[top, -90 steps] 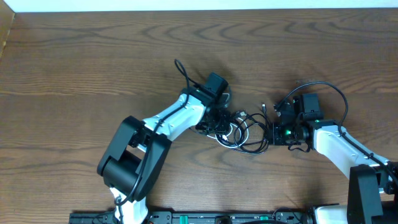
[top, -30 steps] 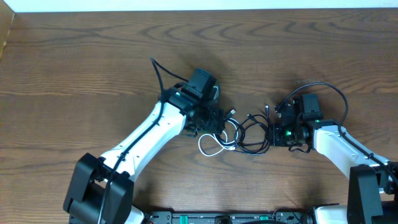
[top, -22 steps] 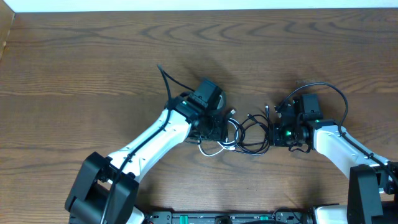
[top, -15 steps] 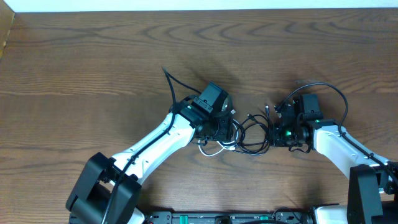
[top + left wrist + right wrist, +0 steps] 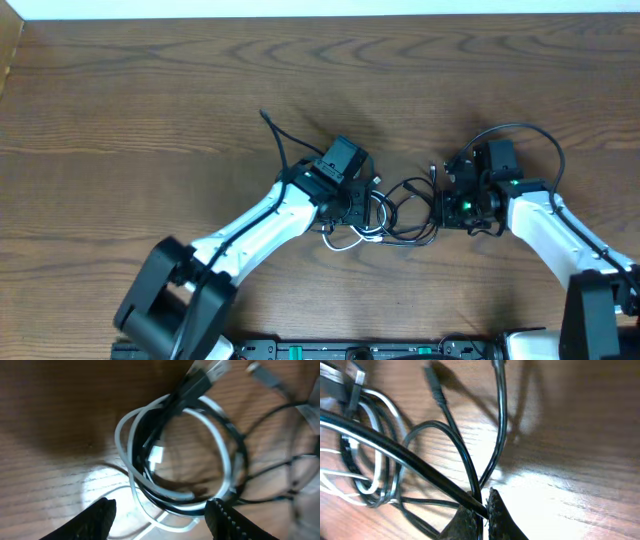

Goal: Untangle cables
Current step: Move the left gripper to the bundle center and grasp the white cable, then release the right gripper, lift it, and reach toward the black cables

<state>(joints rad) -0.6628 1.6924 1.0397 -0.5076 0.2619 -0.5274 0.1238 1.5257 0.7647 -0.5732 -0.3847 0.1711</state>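
**Cable tangle** [image 5: 390, 210] on the desk [image 5: 120, 100]. The left end effector [image 5: 160, 505] hovers spread wide and empty over the tangle's white-and-black coil [image 5: 122, 435]. The right end effector [image 5: 482, 505], at the tangle's right edge, is pinched closed on a black cable [image 5: 410, 457]. Risk: pulling may tighten the crossed loops or drag the whole tangle.

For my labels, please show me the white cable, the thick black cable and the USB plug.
white cable [image 5: 220, 440]: left wrist view, right side of its loop.
thick black cable [image 5: 395, 452]: right wrist view, middle of its diagonal stretch.
USB plug [image 5: 218, 368]: left wrist view, its metal tip.
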